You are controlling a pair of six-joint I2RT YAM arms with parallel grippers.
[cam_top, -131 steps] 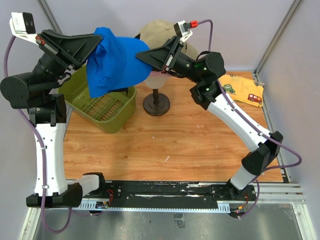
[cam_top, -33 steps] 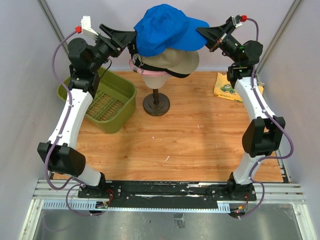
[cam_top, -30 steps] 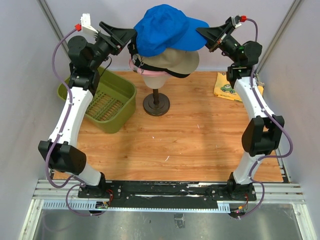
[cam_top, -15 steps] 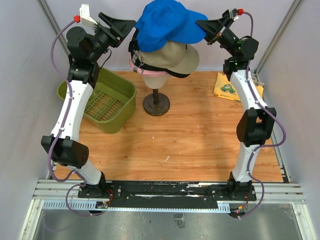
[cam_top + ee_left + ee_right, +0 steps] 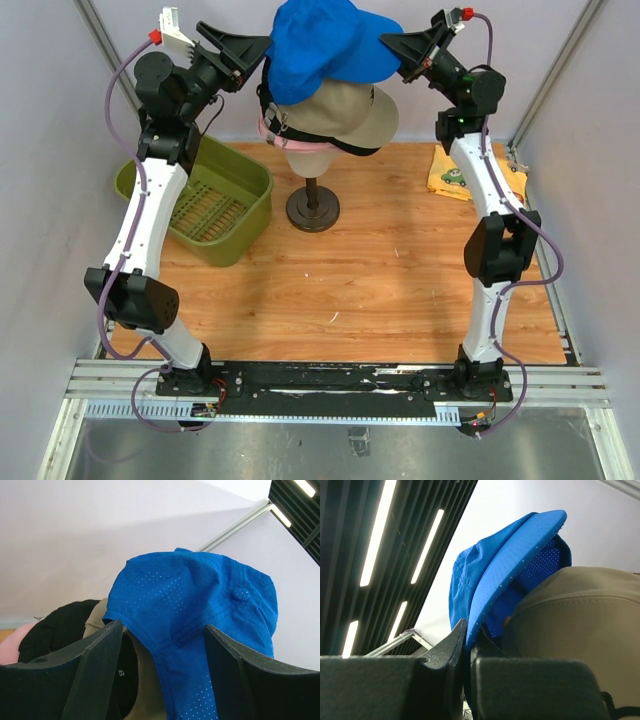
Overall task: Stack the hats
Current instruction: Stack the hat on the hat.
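We see blue hat (image 5: 320, 45) atop beige hat (image 5: 350, 112) on mannequin head (image 5: 308, 156), high above worktop (image 5: 380, 280); right tool (image 5: 393, 47) pinched tight on blue hat's brim; left tool (image 5: 260, 48) spread wide at hat's rear; we cannot tell contact there.

The right claw (image 5: 391, 47) pinches the blue cap (image 5: 320, 45) (left claw (image 5: 258, 57) spread wide).
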